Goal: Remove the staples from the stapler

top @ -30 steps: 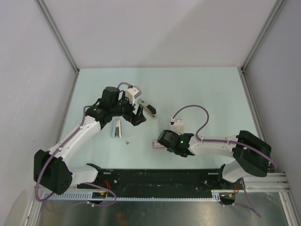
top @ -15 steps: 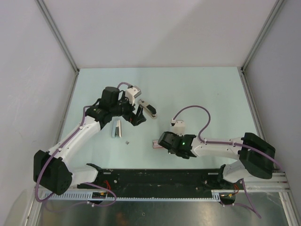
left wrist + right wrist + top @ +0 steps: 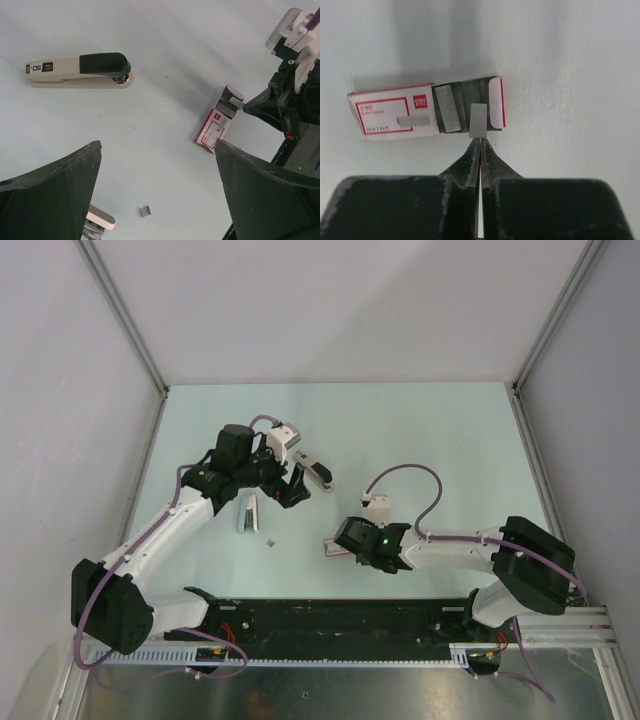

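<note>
Right claw [image 3: 479,144] pinches staples [image 3: 478,120] above open box [image 3: 390,117], clear only from wrist; left claw [image 3: 157,145] spread.

Bright, even light falls from overhead, and the table [image 3: 420,430] shows pale with no glare. Shadows are soft: a thin one under the stapler [image 3: 80,70], a grey smear beyond the box [image 3: 395,115]. The right gripper [image 3: 480,141] looks near-black and slightly blurred.
</note>
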Controlling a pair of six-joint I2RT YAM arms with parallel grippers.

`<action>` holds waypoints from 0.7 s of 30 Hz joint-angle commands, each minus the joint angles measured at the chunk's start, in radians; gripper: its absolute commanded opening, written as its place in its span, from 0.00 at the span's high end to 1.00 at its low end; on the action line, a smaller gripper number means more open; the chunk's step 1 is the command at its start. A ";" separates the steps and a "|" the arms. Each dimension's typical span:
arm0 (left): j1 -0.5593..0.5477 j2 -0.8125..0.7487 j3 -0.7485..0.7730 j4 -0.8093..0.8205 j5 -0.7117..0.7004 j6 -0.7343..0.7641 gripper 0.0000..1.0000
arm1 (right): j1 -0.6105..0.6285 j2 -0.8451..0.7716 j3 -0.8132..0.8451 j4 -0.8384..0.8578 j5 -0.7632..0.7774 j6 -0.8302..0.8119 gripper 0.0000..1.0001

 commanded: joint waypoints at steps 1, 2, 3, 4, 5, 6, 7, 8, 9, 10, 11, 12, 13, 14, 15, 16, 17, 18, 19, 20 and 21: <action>-0.010 -0.030 -0.002 -0.001 0.028 0.063 0.00 | -0.030 0.005 0.034 0.041 0.012 -0.031 1.00; -0.010 -0.031 -0.003 0.000 0.028 0.064 0.00 | -0.037 0.003 0.034 0.046 0.010 -0.040 1.00; -0.010 -0.031 -0.003 0.000 0.029 0.065 0.00 | -0.044 0.002 0.034 0.051 0.008 -0.046 1.00; -0.009 -0.031 -0.003 0.000 0.029 0.065 0.01 | -0.049 0.002 0.034 0.056 0.005 -0.052 1.00; -0.009 -0.031 -0.003 -0.001 0.030 0.066 0.00 | -0.054 0.001 0.034 0.060 0.003 -0.056 1.00; -0.009 -0.032 -0.002 -0.002 0.030 0.067 0.01 | -0.057 0.001 0.034 0.065 0.001 -0.061 1.00; -0.009 -0.032 -0.002 -0.003 0.030 0.067 0.01 | -0.060 0.002 0.034 0.069 -0.002 -0.063 1.00; -0.009 -0.033 -0.002 -0.003 0.030 0.067 0.01 | -0.061 0.003 0.034 0.072 -0.005 -0.066 1.00; -0.009 -0.033 -0.003 -0.003 0.031 0.068 0.01 | -0.062 0.004 0.034 0.075 -0.007 -0.067 1.00; -0.009 -0.033 -0.004 -0.003 0.033 0.069 0.01 | -0.062 0.005 0.034 0.076 -0.010 -0.067 1.00; -0.009 -0.033 -0.005 -0.002 0.033 0.071 0.01 | -0.063 0.004 0.034 0.077 -0.012 -0.067 1.00; -0.009 -0.032 -0.005 -0.003 0.034 0.072 0.00 | -0.062 0.003 0.034 0.077 -0.013 -0.069 1.00; -0.009 -0.031 -0.005 -0.002 0.035 0.073 0.01 | -0.062 0.002 0.034 0.076 -0.014 -0.069 1.00; -0.009 -0.029 -0.006 -0.003 0.037 0.074 0.01 | -0.061 0.001 0.034 0.076 -0.014 -0.069 1.00; -0.010 -0.028 -0.007 -0.003 0.038 0.075 0.01 | -0.061 -0.001 0.034 0.075 -0.014 -0.069 1.00; -0.011 -0.023 -0.007 -0.002 0.041 0.078 0.01 | -0.061 -0.002 0.034 0.073 -0.014 -0.069 1.00; -0.013 -0.016 -0.006 -0.003 0.040 0.081 0.01 | -0.061 -0.002 0.034 0.071 -0.013 -0.070 1.00; -0.018 -0.006 -0.005 -0.003 0.036 0.086 0.00 | -0.061 -0.003 0.034 0.069 -0.012 -0.070 1.00; -0.026 0.008 -0.005 -0.003 0.030 0.091 0.00 | -0.063 -0.004 0.034 0.064 -0.012 -0.069 1.00; -0.035 0.025 -0.002 -0.003 0.026 0.094 0.00 | -0.063 -0.004 0.034 0.059 -0.010 -0.069 1.00; -0.048 0.047 0.004 -0.003 0.024 0.098 0.00 | -0.064 -0.004 0.034 0.053 -0.003 -0.070 1.00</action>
